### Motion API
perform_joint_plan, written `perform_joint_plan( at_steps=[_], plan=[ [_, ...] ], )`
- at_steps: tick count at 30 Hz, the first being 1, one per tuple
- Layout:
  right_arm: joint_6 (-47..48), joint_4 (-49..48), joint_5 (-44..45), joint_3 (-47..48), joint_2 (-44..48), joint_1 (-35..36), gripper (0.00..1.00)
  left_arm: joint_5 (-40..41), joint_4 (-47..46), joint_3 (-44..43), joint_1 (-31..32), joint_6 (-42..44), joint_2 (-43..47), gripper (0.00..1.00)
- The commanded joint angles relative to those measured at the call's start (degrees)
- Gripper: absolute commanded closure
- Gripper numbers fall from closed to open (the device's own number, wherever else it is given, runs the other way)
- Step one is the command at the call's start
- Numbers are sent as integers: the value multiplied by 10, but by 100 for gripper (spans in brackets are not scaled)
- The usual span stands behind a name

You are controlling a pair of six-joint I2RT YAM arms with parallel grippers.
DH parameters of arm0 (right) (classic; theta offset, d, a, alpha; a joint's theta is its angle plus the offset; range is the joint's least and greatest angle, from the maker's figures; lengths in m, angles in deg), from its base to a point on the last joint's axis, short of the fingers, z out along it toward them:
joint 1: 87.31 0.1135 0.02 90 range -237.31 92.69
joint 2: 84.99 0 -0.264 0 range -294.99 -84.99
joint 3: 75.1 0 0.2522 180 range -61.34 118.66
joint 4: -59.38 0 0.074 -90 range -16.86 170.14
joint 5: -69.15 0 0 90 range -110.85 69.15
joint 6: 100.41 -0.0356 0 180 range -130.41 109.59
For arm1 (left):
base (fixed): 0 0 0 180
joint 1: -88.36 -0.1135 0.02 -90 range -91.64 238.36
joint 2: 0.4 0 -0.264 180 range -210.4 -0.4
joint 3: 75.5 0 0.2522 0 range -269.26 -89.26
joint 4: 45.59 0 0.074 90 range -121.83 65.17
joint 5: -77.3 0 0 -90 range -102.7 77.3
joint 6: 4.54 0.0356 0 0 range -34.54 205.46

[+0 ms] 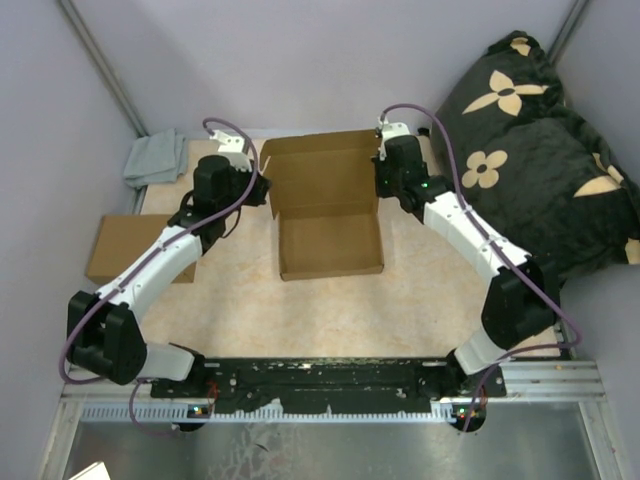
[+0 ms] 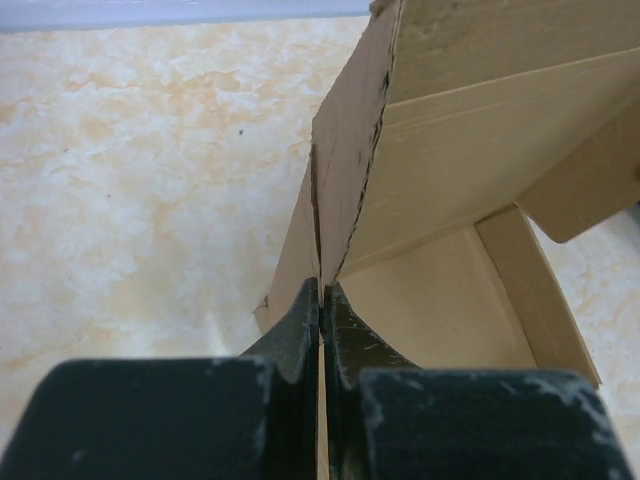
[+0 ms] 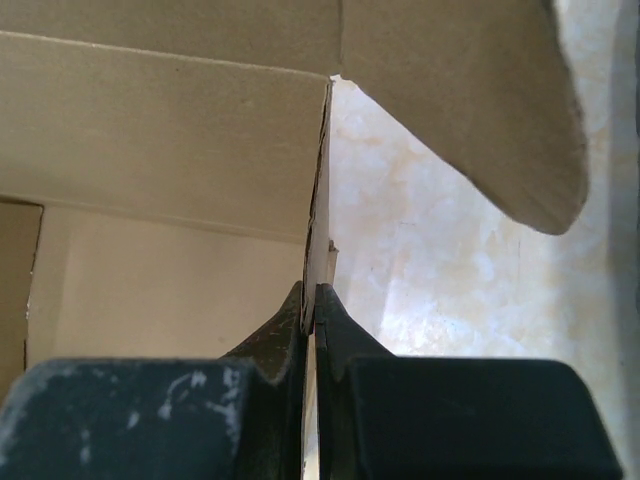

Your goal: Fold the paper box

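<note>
The paper box (image 1: 328,215), plain brown cardboard, lies open in the middle of the table with its lid panel raised at the back. My left gripper (image 1: 262,190) is shut on the box's left side flap (image 2: 345,190), which stands edge-on between the pinched black fingers (image 2: 300,330). My right gripper (image 1: 381,178) is shut on the right side flap (image 3: 318,215), also edge-on between its fingers (image 3: 335,335). The box's inner floor (image 2: 430,310) shows in the left wrist view, and its inner wall (image 3: 160,140) in the right wrist view. A rounded tab (image 3: 470,100) hangs at the upper right.
A second flat brown cardboard box (image 1: 125,248) lies at the table's left edge under the left arm. A grey cloth (image 1: 155,158) sits at the back left corner. A dark floral cushion (image 1: 540,140) fills the right side, close to the right arm.
</note>
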Motion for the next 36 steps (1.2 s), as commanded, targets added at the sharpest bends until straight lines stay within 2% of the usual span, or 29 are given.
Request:
perform_joint_plan(
  at_steps=[1,5,11,16,20,31,36],
  plan=[
    [1,-52,-5,45,-18,4,100,-55,-46,16,3,-16,22,100],
    [-7,-77,-2,0,-5,5,100,-69,-48,25,4,-21,23,98],
    [-30,-138,-8,-137,68,10,100,-85,-47,59,12,-37,37,92],
    [-50,-146,1,-214,120,24,98,-101,-55,103,19,-70,66,88],
    [-56,-140,11,-236,144,41,98,-108,-73,130,29,-94,83,86],
    [-64,-126,24,-242,147,66,98,-102,-76,125,54,-109,76,85],
    [-67,-104,26,-247,147,67,97,-90,-38,140,58,-92,88,84]
  ],
)
